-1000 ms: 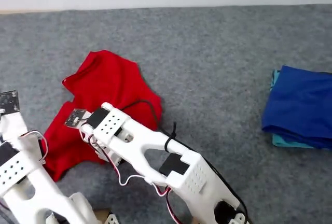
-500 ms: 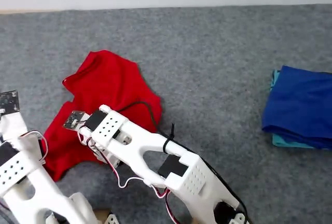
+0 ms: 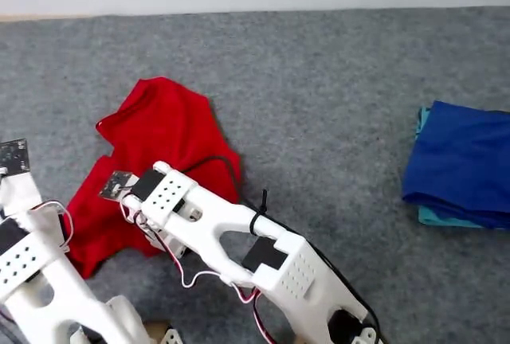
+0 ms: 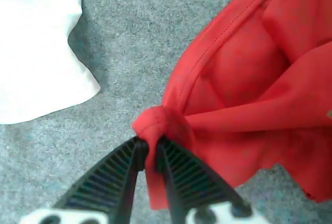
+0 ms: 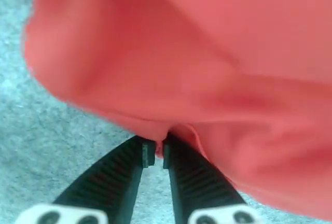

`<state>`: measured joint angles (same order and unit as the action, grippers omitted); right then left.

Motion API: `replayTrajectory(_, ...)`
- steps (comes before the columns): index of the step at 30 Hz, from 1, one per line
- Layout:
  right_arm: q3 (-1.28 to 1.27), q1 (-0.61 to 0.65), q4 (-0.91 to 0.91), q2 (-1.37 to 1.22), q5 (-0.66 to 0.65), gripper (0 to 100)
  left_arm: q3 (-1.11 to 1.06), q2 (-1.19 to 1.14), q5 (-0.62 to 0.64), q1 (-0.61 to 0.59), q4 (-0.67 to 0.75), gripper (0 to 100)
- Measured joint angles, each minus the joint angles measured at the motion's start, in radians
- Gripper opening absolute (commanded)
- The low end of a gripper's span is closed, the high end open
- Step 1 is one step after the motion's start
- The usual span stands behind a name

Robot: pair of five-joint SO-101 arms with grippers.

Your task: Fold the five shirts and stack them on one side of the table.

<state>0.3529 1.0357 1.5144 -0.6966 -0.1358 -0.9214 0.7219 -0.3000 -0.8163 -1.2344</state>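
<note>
Red shirt (image 3: 155, 141) gripped; two shirts looked done.
Left jaws and right jaws each clamped an edge of the crumpled red shirt at the bench's (image 3: 319, 65) left. A blue shirt (image 3: 462, 161) lay folded on a teal shirt (image 3: 434, 216) far right, and white cloth (image 4: 36, 53) waited nearby.

The unfolded shirt (image 3: 163, 133) lies on the table's (image 3: 335, 81) left half, both arms at its near side. The left gripper (image 4: 148, 149) and the right gripper (image 5: 155, 151) each pinch its edge. Another cloth (image 4: 36, 53) lies near it. Well apart, at the right edge, sits the stack of folded shirts (image 3: 462, 165).
</note>
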Motion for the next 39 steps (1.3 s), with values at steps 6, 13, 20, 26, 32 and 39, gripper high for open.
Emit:
replayTrajectory(6, 0.063, -0.054, 0.084, -0.003, -0.006, 1.1, 0.0, 0.0, 0.0, 0.0, 0.0, 0)
replayTrajectory(13, 0.189, -0.13, 0.232, 0.035, -0.071, 1.1, 0.097, -0.002, 0.002, 0.0, -0.081, 0)
replayTrajectory(20, 0.204, -0.245, 0.235, 0.199, -0.126, 1.1, 0.293, -0.002, 0.003, 0.0, -0.204, 0)
replayTrajectory(26, 0.204, -0.371, 0.235, 0.365, -0.17, 1.0, 0.512, -0.002, 0.003, 0.009, -0.325, 0)
replayTrajectory(32, 0.204, -0.522, 0.236, 0.512, -0.172, 1.0, 0.724, -0.002, 0.041, 0.135, -0.466, 0)
replayTrajectory(39, 0.204, -0.675, 0.238, 0.666, -0.172, 1.0, 0.991, 0.002, 0.157, 0.302, -0.499, 0)
